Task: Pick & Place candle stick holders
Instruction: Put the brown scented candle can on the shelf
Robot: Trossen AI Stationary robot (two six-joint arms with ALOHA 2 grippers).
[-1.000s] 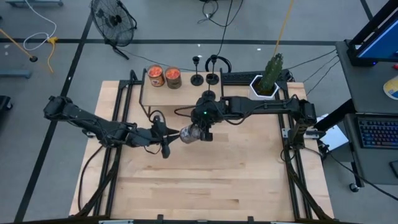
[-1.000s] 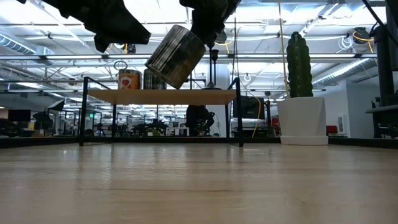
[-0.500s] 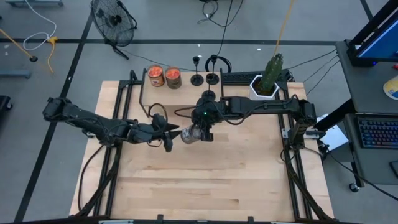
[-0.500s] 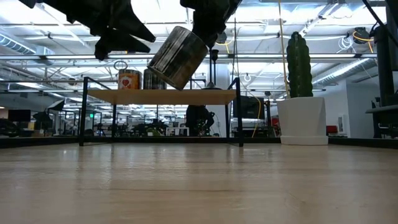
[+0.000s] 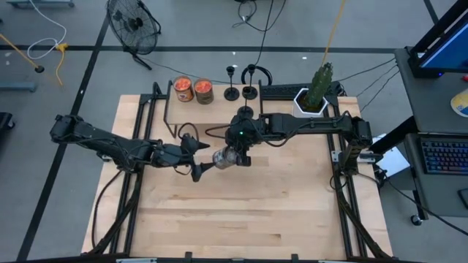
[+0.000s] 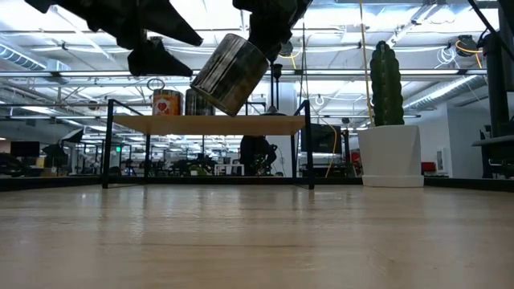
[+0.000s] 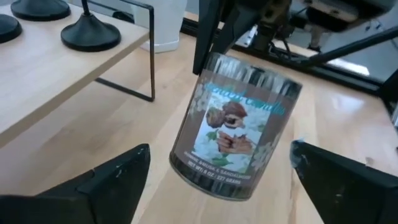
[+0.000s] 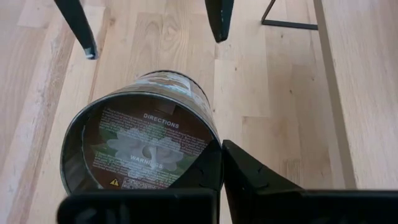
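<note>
While right claw (image 8: pixel 221 165) pinches labelled tin (image 7: pixel 235 127) — "DIRECTIONS", "WARNINGS" — left claw (image 5: pixel 196 155) spread apart

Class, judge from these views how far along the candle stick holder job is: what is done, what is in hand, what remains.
Done: nothing visibly; three candle stick holders stand on the shelf beside two orange tins.
In hand: the right gripper holds a labelled metal tin tilted above the table; the left gripper faces it, jaws wide apart.
Left: picking and placing the holders.

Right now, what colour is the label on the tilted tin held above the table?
Brown, with white flowers and teal lettering on the metal tin; left wrist view.
</note>
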